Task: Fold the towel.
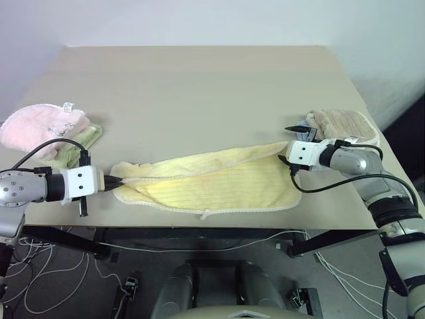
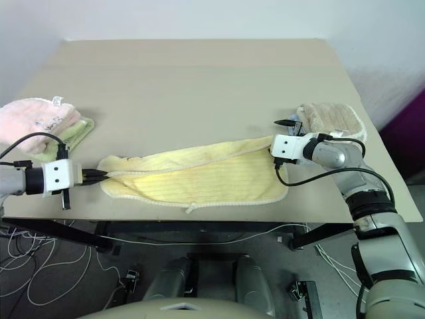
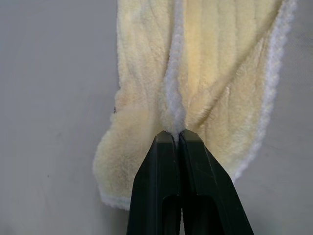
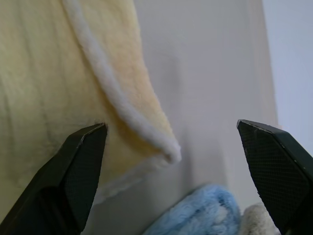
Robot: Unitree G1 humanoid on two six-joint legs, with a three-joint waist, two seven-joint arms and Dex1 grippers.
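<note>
The pale yellow ribbed towel (image 1: 212, 185) lies stretched lengthwise along the table's front edge, partly doubled over, with whitish edging and a small loop at its front edge. My left gripper (image 1: 114, 181) is shut on the towel's left end, and in the left wrist view the fingertips (image 3: 168, 139) pinch the bunched white edging of the towel (image 3: 205, 73). My right gripper (image 1: 290, 147) stands open at the towel's right end. In the right wrist view its two fingers (image 4: 80, 161) are spread wide on either side of the towel's corner (image 4: 164, 149), not touching it.
A pink towel (image 1: 40, 126) and a light green folded towel (image 1: 85, 138) lie at the table's left edge. A tan fluffy towel (image 1: 342, 123) sits just behind my right gripper, with a blue cloth (image 4: 195, 213) beside it. The table's front edge (image 1: 199, 227) runs just in front of the towel.
</note>
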